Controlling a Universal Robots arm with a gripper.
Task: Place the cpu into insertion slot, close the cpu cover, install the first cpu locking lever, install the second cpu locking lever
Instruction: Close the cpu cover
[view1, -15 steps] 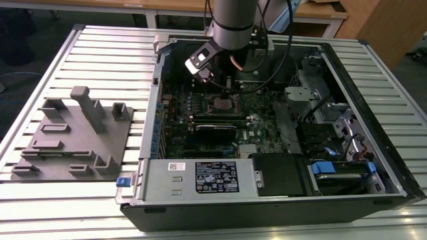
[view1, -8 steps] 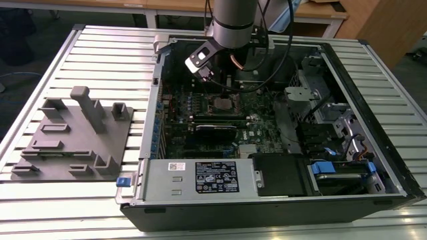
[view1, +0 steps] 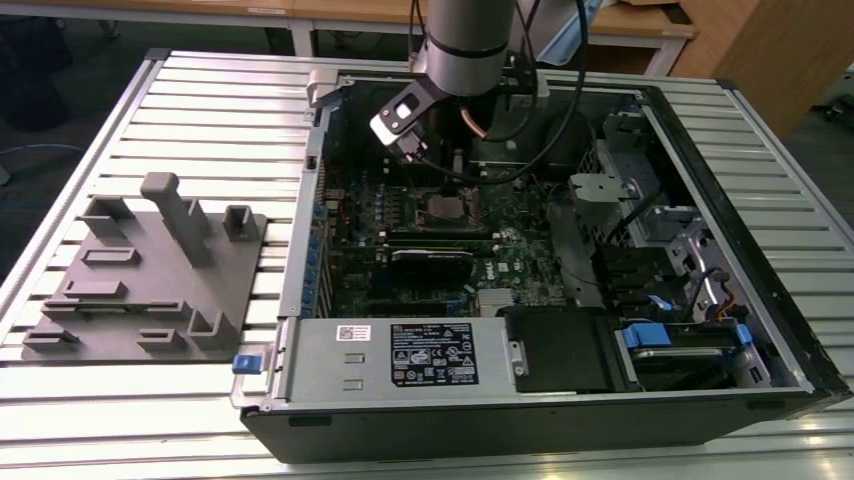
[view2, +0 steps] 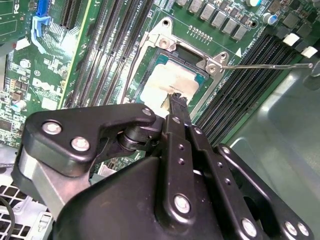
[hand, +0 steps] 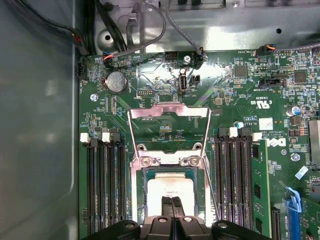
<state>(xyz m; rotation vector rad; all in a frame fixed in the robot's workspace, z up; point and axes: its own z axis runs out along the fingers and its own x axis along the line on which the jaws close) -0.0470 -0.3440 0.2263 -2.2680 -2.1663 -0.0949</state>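
The cpu (hand: 170, 186) lies flat in the insertion slot (hand: 200, 192), its pale silver top showing in both wrist views (view2: 167, 80). The cpu cover (hand: 167, 111) stands swung open behind the slot, with green board showing through its square opening. A thin locking lever (view2: 270, 65) sticks out free to one side of the slot. My gripper (hand: 171, 206) is shut with its black fingers pressed together and nothing between them. The tips (view2: 176, 102) are at or just over the cpu's top. In the exterior view the arm reaches down into the case over the slot (view1: 447, 208).
Black memory slots (hand: 105, 185) flank the socket on both sides. Cables (hand: 150, 20) hang by the case wall behind the board. A silver labelled box (view1: 400, 355) fills the case front. A grey fixture plate (view1: 147, 270) sits on the table at the exterior view's left.
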